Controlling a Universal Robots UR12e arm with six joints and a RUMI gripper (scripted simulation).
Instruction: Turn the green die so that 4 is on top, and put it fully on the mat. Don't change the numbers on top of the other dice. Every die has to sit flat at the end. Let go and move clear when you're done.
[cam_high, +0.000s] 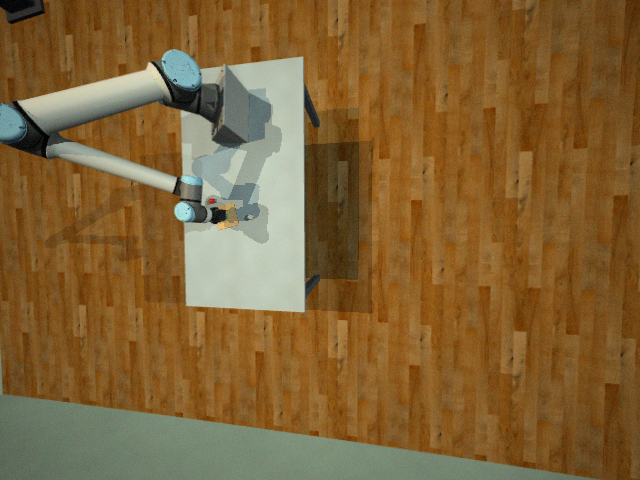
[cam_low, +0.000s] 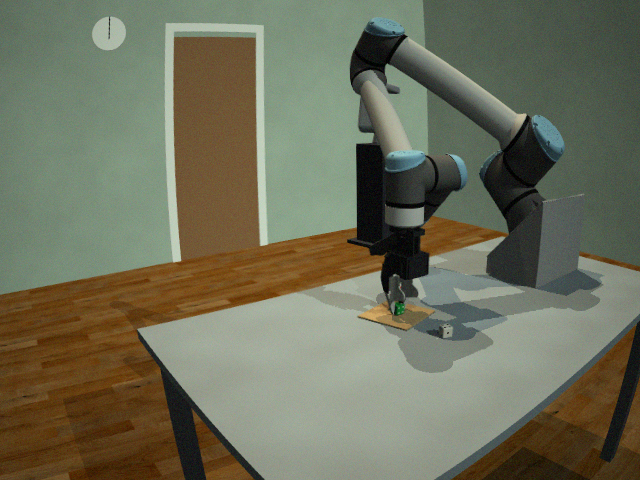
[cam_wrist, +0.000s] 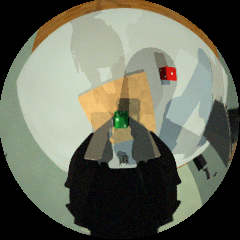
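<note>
The green die (cam_high: 225, 216) (cam_low: 399, 308) (cam_wrist: 121, 118) is between the fingertips of my gripper (cam_low: 395, 310) (cam_wrist: 121, 117), which is shut on it. It is over the tan square mat (cam_high: 225, 225) (cam_low: 372, 314) (cam_wrist: 94, 103), low down; whether it touches the mat is not clear. Pips show on its faces, but they are too small to read surely. A white die (cam_high: 249, 217) (cam_low: 445, 331) sits on the table beside the mat. A red die (cam_high: 211, 200) (cam_wrist: 168, 73) sits on the table off the mat's other side, hidden in the exterior view.
The white table (cam_high: 242, 273) (cam_low: 289, 372) carries the mat and dice. The arm's grey base mount (cam_high: 232, 113) (cam_low: 558, 242) stands toward one end of the table. The arm's shadows fall over the mat and white die.
</note>
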